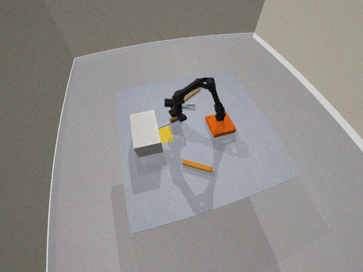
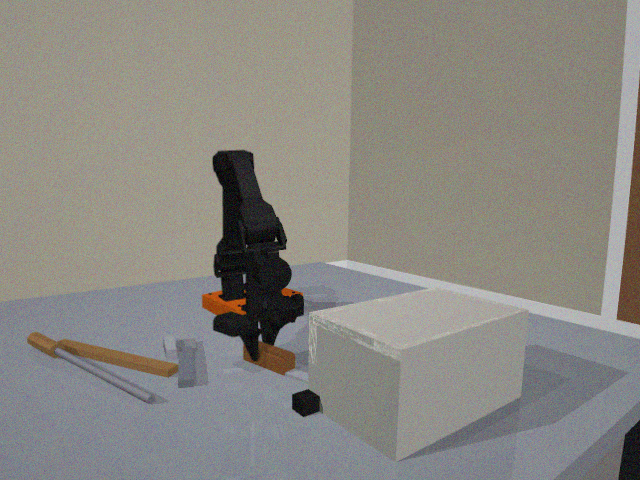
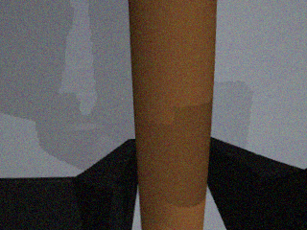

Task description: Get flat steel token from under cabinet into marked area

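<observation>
My gripper (image 1: 178, 117) (image 2: 261, 351) (image 3: 168, 146) is shut on the wooden handle (image 1: 173, 119) (image 2: 279, 360) (image 3: 173, 62) of a tool, low over the table. A thin grey rod (image 1: 164, 125) (image 2: 297, 376) runs from the handle to the cabinet's front; its far end is hidden. The white cabinet (image 1: 143, 128) (image 2: 460, 366) stands on the table. The yellow marked area (image 1: 166, 134) lies in front of it, beside the rod, and is outside the wrist view. The steel token is not visible in any view, and the vent slots cannot be made out.
A black cube (image 2: 306, 402) sits by the cabinet's corner. Another tool with a wooden handle (image 2: 42, 344) and grey rod (image 2: 103, 374), a wooden stick (image 1: 191, 94) (image 2: 118, 357) and a grey piece (image 1: 189, 107) (image 2: 191, 362) lie to one side. An orange bar (image 1: 197, 165) lies on the other.
</observation>
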`<action>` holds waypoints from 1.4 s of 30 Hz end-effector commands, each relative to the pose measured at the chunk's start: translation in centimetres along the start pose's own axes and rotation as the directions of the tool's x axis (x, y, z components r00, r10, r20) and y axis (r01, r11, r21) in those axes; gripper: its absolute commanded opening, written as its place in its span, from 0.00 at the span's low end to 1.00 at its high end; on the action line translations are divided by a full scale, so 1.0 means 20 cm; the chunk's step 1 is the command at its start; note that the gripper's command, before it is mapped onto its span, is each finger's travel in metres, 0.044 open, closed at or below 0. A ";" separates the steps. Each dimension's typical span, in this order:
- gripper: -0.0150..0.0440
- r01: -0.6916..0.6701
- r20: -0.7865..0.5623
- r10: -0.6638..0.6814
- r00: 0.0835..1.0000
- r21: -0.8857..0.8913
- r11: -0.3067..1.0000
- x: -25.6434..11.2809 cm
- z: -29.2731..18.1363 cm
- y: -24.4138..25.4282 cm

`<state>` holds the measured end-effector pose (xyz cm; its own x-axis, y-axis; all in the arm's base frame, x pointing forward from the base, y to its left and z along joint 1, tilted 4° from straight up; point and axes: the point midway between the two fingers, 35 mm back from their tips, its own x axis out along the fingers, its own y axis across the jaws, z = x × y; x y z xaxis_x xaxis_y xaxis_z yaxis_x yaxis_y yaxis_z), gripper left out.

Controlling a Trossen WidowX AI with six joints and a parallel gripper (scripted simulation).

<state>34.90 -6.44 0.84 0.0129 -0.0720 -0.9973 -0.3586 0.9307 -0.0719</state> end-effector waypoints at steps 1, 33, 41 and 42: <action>0.25 -0.001 -0.002 0.001 1.000 -0.001 1.000 0.00 -0.04 0.00; 0.25 -0.001 -0.006 0.001 1.000 -0.001 1.000 0.01 -0.24 -0.01; 0.25 -0.001 -0.007 0.000 1.000 -0.001 1.000 0.01 -0.30 -0.01; 0.25 0.000 -0.007 0.000 1.000 -0.001 1.000 0.01 -0.30 -0.01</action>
<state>30.02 -8.61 0.87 0.0089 -0.0731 -0.9973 -0.3591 0.9306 -0.0714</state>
